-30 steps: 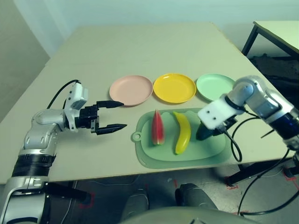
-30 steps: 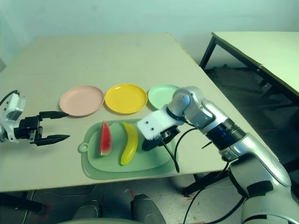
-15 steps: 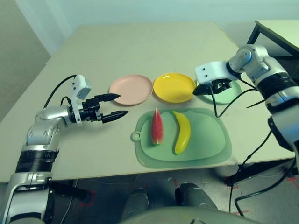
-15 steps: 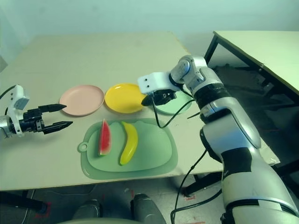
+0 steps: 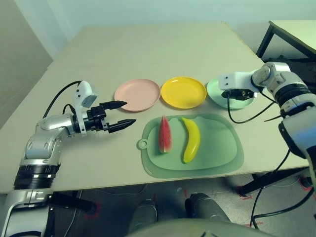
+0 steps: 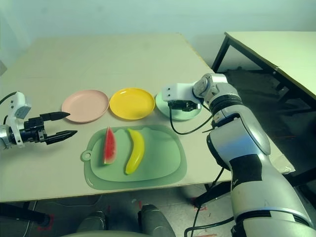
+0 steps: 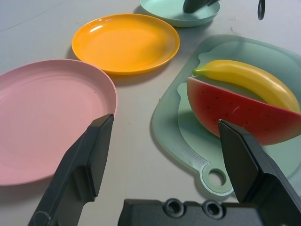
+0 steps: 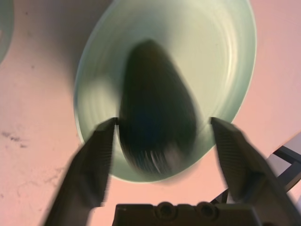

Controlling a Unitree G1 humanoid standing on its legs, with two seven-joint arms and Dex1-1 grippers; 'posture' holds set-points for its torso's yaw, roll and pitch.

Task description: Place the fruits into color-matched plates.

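The dark green avocado (image 8: 155, 108) lies between the spread fingers of my open right gripper (image 8: 163, 121), low over the mint green plate (image 5: 215, 89); a slit of plate shows beside one finger. The red watermelon wedge (image 5: 164, 134) and the yellow banana (image 5: 190, 139) lie side by side on the pale green cutting board (image 5: 222, 148). The pink plate (image 5: 137, 95) and the yellow plate (image 5: 183, 92) hold nothing. My left gripper (image 5: 129, 112) hovers open left of the board, pointing toward the watermelon, with the pink plate's near rim just beyond it.
The three plates stand in a row behind the cutting board. A black cable (image 5: 247, 116) hangs from my right wrist over the board's right corner. A second table (image 5: 296, 32) stands off to the right. The table's right edge runs close by the mint plate.
My right gripper carried the avocado from the cutting board up and right to the mint green plate and has spread its fingers. My left gripper moved slightly toward the pink plate.
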